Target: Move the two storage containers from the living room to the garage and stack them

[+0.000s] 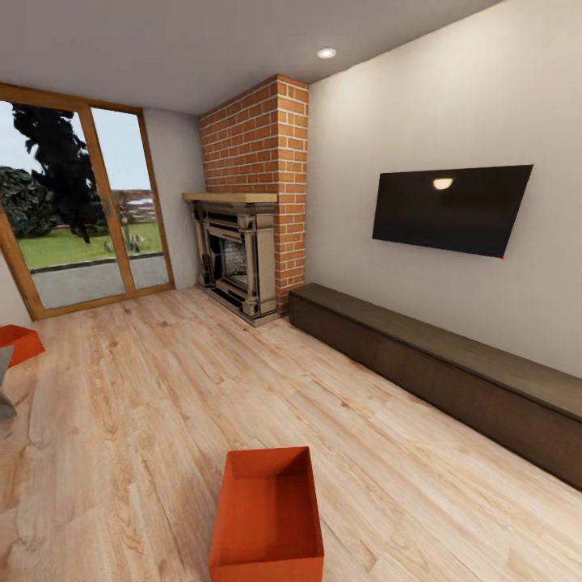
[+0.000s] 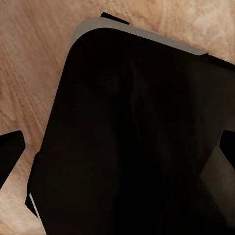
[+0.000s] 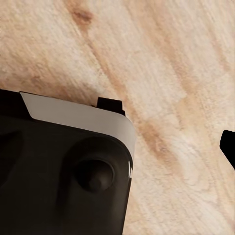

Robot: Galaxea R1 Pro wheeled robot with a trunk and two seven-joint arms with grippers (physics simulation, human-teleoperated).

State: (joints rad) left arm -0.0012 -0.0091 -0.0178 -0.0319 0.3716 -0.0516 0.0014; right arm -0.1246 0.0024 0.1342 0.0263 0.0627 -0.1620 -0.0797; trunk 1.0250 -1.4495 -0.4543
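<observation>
Left hand [image 2: 117, 147] fingers spread, empty, right hand's spread unclear, orange container [image 1: 268, 517] on plank floor [image 1: 145, 404]

Head cam faces across room toward fireplace [image 1: 242, 250]; both wrist cams look down, close over plank floor [image 3: 171, 73].

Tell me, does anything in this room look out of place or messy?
Two orange boxes sit on the wood floor: one open and empty mid-room, turned slightly against the planks, another cut off at the left edge. Nothing looks spilled or damaged.
</observation>
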